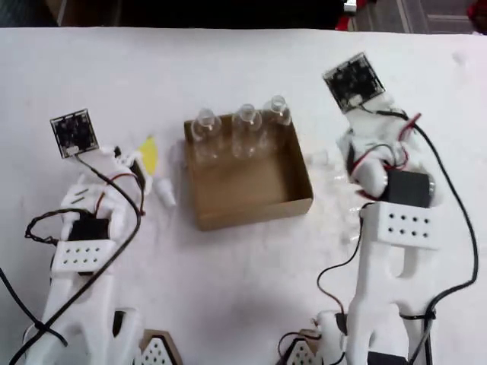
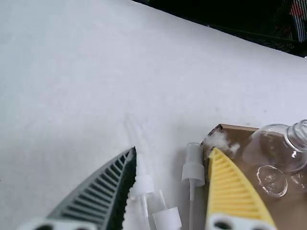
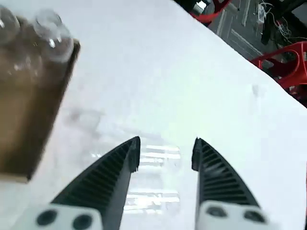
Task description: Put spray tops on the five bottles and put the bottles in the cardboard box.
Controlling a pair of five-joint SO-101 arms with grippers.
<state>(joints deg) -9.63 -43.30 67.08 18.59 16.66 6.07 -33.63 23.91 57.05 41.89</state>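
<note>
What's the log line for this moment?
cardboard box: three bottles standing inside | left gripper: open, over spray tops beside box | right gripper: open, over clear bottle lying on table

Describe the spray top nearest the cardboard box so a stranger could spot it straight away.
Find the brown cardboard box, then look just off its side toward the left gripper. Of the white spray tops lying there, your spray top is beside the yellow finger, nearest the box corner; the others lie by the grey finger.
</note>
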